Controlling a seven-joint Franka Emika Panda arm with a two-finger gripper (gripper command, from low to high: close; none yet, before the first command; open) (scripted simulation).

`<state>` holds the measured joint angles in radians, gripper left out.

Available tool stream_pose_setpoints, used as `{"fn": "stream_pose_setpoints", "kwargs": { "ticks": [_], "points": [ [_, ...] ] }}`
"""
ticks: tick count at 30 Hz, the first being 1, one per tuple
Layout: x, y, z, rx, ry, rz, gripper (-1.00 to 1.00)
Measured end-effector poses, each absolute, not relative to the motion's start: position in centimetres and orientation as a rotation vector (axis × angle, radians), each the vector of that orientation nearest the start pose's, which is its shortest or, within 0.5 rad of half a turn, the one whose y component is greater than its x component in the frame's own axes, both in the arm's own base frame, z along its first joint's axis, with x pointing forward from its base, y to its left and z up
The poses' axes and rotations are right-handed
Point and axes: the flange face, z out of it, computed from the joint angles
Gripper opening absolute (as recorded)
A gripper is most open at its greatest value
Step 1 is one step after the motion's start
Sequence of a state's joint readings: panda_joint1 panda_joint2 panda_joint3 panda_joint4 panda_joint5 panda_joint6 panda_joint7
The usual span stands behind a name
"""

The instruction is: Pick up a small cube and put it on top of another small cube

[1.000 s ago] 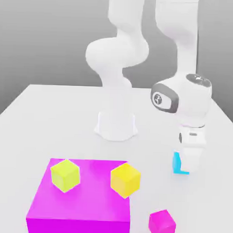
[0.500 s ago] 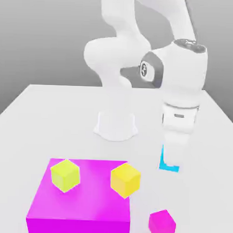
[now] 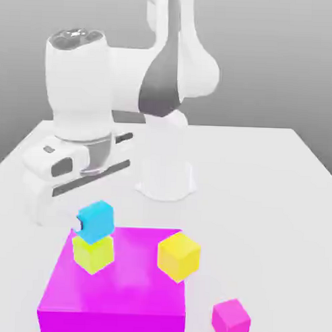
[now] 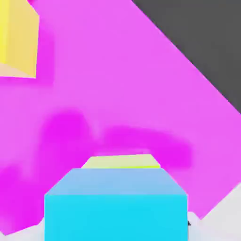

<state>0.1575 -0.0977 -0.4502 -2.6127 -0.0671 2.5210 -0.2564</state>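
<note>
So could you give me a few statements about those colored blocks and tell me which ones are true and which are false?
1. The cyan cube is held just above the lime cube. True.
2. The lime cube stands on the white table. False: it stands on the big magenta block.
3. The orange-yellow cube is on the big magenta block. True.
4. The small magenta cube is stacked on the orange-yellow cube. False: it rests on the table beside the big block.
</note>
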Motion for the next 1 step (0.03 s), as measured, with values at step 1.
{"fn": "stream_pose_setpoints", "kwargs": {
  "ticks": [1],
  "points": [
    [41.41, -12.10, 28.23, -3.137, -0.032, 0.002, 1.00]
  ]
}}
